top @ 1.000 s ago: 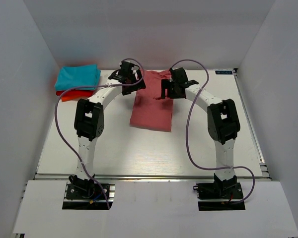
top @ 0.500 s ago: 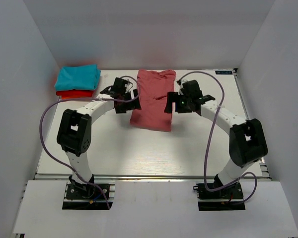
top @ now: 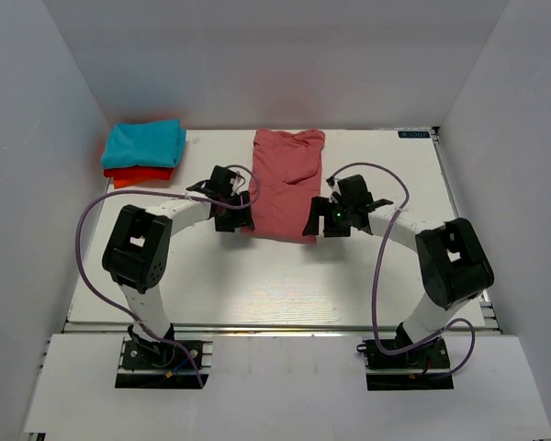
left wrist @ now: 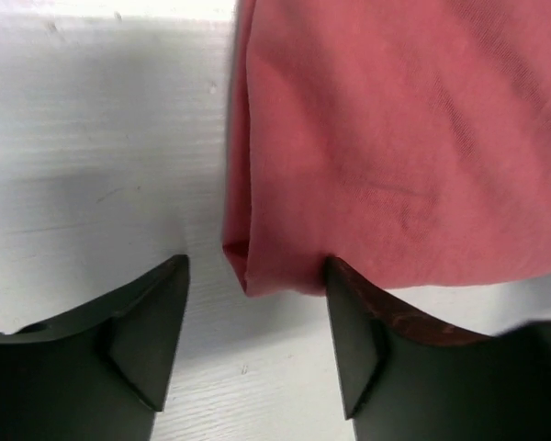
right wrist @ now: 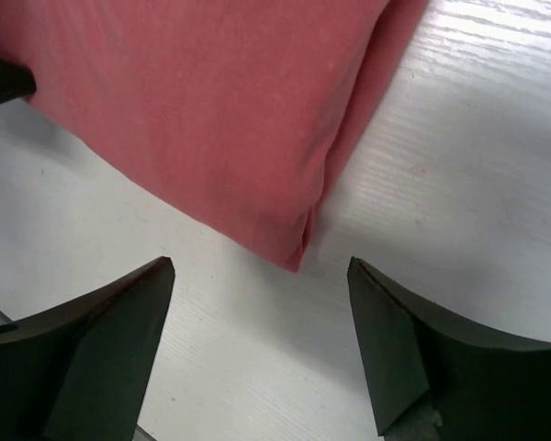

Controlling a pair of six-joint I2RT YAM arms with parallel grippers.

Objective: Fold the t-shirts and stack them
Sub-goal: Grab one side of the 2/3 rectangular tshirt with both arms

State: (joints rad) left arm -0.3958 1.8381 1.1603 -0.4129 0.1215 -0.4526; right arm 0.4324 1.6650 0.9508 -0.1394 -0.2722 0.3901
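Note:
The salmon-pink t-shirt (top: 285, 184) lies folded into a long strip in the middle of the table, its collar end at the back. My left gripper (top: 234, 219) is open, low at the strip's near left corner (left wrist: 248, 271), which lies between its fingers. My right gripper (top: 320, 223) is open at the near right corner (right wrist: 298, 257), just short of it. The turquoise t-shirt (top: 144, 142) sits folded on top of the orange-red one (top: 133, 175) at the back left.
White walls close in the table on the left, back and right. The table's near edge (top: 275, 326) runs in front of the arm bases. Purple cables (top: 87, 248) loop out from both arms.
Both grippers came back toward me, down to the strip's near corners. The shirt now lies flat.

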